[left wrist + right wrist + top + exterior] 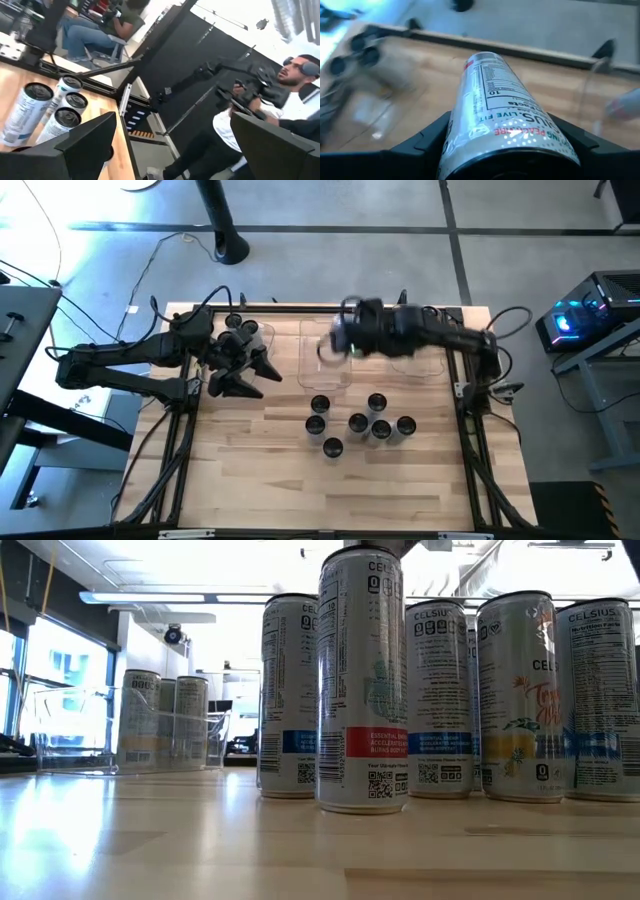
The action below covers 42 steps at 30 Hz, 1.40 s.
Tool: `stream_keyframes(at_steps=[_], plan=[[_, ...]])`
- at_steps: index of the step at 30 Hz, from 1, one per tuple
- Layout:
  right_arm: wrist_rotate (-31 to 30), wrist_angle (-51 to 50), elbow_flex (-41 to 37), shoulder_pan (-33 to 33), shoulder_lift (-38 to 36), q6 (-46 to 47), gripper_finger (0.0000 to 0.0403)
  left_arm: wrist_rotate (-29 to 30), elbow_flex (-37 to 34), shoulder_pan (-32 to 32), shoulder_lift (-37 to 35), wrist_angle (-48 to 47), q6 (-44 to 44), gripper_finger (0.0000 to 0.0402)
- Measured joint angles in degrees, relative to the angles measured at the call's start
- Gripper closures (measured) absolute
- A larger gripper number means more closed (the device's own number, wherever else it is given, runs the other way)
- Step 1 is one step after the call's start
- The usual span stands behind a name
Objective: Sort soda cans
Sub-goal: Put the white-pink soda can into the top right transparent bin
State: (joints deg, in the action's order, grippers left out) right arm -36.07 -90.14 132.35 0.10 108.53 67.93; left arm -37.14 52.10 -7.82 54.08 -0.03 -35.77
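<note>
Robot arms w/ soda cans on a wooden table. Right gripper holds one soda can, jaws clamped on its sides, over a clear bin at the far edge. Left gripper hovers by cans in another bin at far left, jaws wide apart, empty. Seven loose cans stand mid-table.

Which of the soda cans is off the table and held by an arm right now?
The can clamped in the right end effector, above the middle clear bin. The seven loose cans stand upright on the wood; three others stand in the left bin.
</note>
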Motion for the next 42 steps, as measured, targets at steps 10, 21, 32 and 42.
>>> stream_keyframes(at_steps=[10,21,32,42], plan=[[9.1,0.0,0.0,-19.1,-0.1,-21.1,0.0163,-1.2,0.0,-1.4,0.0,-0.1,4.0,0.0017],[15.0,0.1,-0.1,-25.0,-6.3,-38.8,0.0163,-1.1,0.0,-10.1,0.0,-0.2,1.5,0.0017],[22.1,0.0,-35.1,-25.8,-28.5,-24.8,0.0163,-10.1,0.0,-18.8,0.0,-0.1,1.5,0.0017],[25.6,0.2,-50.3,-26.7,-33.9,-13.5,0.0163,-14.4,0.0,-23.9,0.0,1.3,1.9,0.0017]])
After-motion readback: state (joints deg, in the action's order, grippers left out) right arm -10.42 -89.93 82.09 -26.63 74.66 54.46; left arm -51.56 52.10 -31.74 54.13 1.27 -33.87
